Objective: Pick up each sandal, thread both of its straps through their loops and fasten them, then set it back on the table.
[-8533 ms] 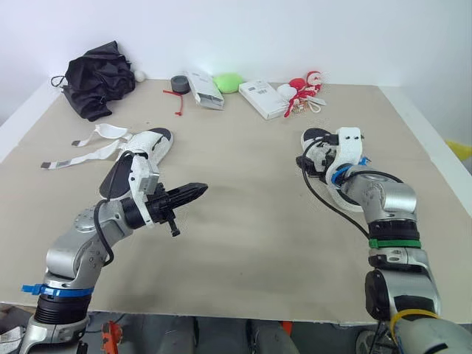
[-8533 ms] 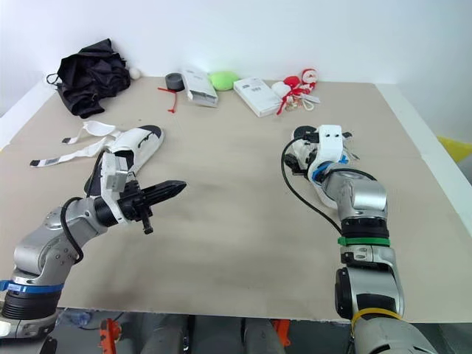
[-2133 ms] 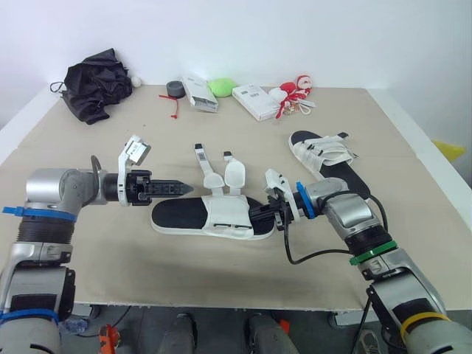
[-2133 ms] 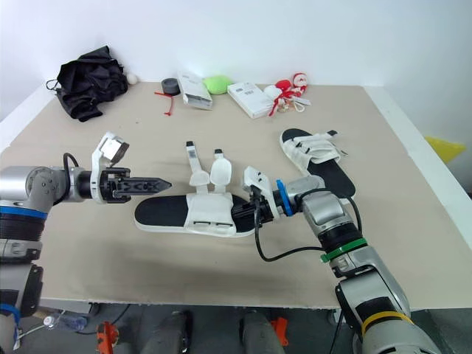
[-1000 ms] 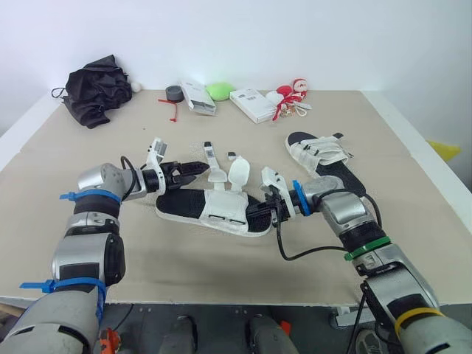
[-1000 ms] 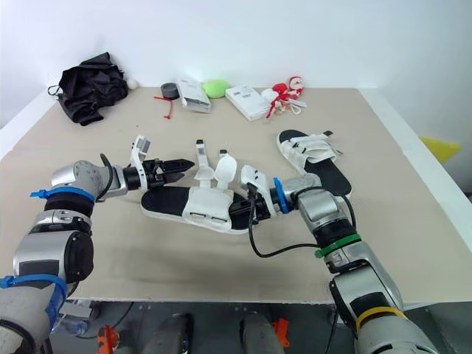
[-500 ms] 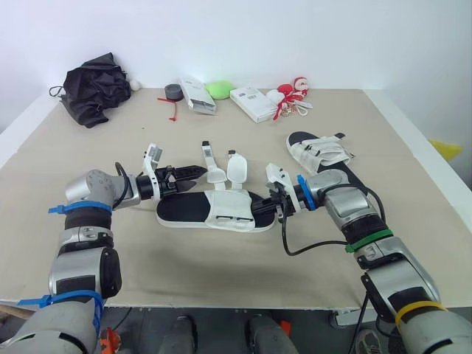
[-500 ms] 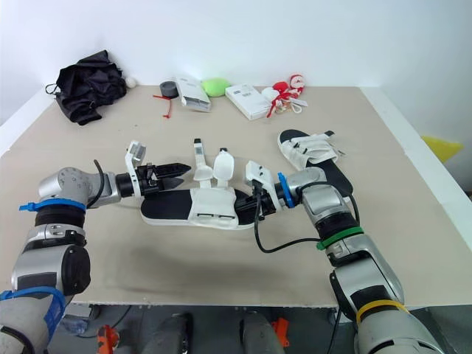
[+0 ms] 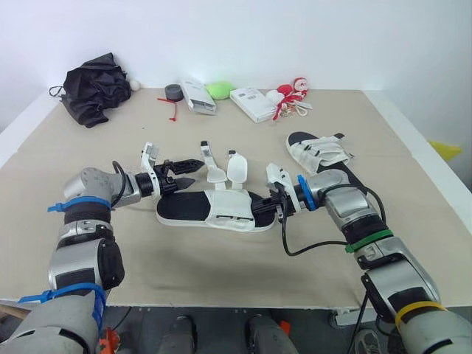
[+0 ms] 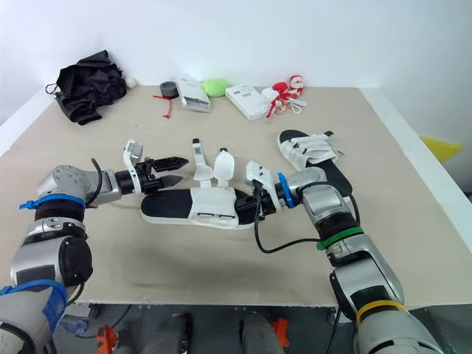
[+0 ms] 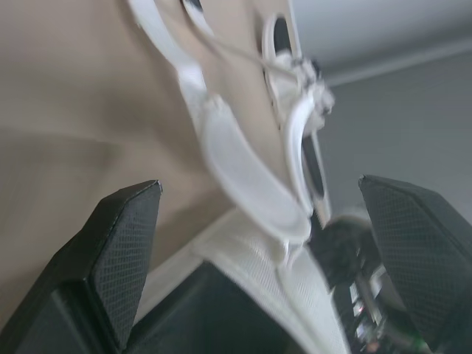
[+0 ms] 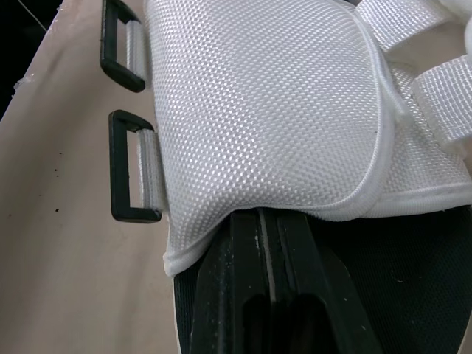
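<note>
A white sandal [image 9: 221, 210] with a black sole lies flat mid-table, its two loose straps [image 9: 234, 168] standing up on the far side. My left gripper [image 9: 193, 170] hovers open just left of the straps, above the sandal's heel end; in the left wrist view one strap [image 11: 247, 173] sits between its spread fingers [image 11: 122, 251]. My right gripper [image 12: 267, 221] is shut, pushed in on the insole under the mesh upper [image 12: 273, 110] from the right end. Two black loops [image 12: 133, 166] hang empty. A second sandal [image 9: 323, 156] lies at the right with straps across it.
On the tan table [image 9: 221, 280], a black cloth heap [image 9: 92, 87] sits at the back left. Along the back edge are a tape roll [image 9: 174, 91], two white boxes [image 9: 252, 103], a green lump [image 9: 220, 90] and a red-and-white toy [image 9: 293, 92].
The sandal, tilted up a second ago, has settled flat on the table. My left gripper has edged a little away from the straps. The right gripper has stayed in the sandal.
</note>
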### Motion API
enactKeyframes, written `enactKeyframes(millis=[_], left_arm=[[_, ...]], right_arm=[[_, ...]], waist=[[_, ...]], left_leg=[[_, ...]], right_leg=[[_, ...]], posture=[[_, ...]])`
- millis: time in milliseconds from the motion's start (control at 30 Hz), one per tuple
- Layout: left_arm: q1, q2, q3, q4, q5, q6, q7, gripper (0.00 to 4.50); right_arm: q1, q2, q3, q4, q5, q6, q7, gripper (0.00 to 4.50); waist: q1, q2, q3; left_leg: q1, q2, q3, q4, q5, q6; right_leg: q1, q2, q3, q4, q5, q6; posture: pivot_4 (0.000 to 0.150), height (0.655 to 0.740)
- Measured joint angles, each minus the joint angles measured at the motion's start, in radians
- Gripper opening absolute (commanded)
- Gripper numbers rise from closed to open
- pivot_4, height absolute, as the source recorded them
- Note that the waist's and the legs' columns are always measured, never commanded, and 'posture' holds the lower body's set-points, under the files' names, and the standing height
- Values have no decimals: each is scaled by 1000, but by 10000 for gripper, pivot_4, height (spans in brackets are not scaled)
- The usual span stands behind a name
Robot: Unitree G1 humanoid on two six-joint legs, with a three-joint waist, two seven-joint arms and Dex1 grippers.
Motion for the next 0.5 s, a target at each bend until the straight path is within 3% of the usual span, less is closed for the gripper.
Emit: enactKeyframes(millis=[133,500], left_arm=[[-29,67,12,33,5,10,12,44305],[-63,47,-4,131,50,-63,46,44305]], right_arm=[[10,-5,-5,-22,0,8,10,0],[26,-11,-17,-55,0,25,9,0]], waist=[[-1,-2,1],[2,-5,1]], left_leg=[[-4,0,0,-4,0,-2],[-5,0,0,-5,0,-4]], right_leg=[[-5,0,0,-1,-1,1],[-5,0,0,-2,-3,1]], posture=[[1500,7380],[1500,7380]])
